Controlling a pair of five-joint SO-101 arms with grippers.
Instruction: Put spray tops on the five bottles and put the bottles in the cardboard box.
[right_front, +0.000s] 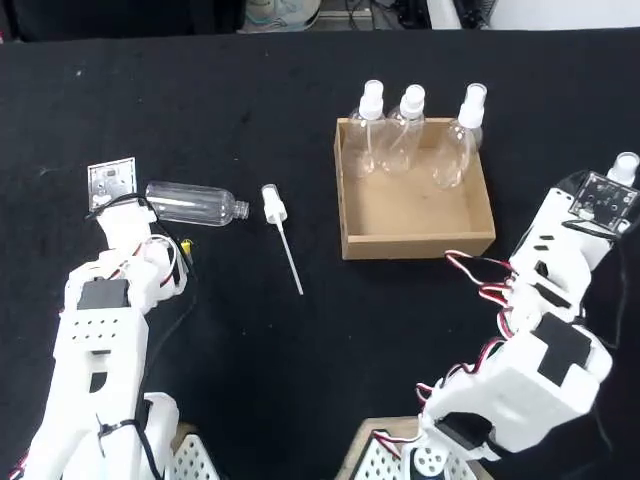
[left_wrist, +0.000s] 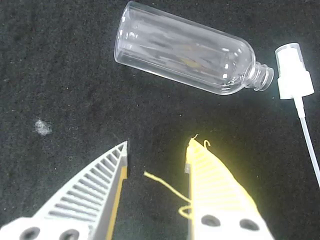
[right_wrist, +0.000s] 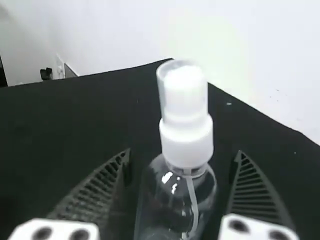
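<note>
1. Your left gripper (left_wrist: 159, 145) is partly open and empty; the uncapped bottle (left_wrist: 185, 52) lies on its side just ahead of the tips, the loose spray top (left_wrist: 294, 70) beside its neck.
2. Your right gripper (right_wrist: 182, 154) is open around a capped bottle (right_wrist: 177, 197), not yet gripping it, nozzle past the tips.

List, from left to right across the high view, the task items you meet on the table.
uncapped bottle lying on its side → loose spray top → cardboard box → capped bottle at the far right
</note>
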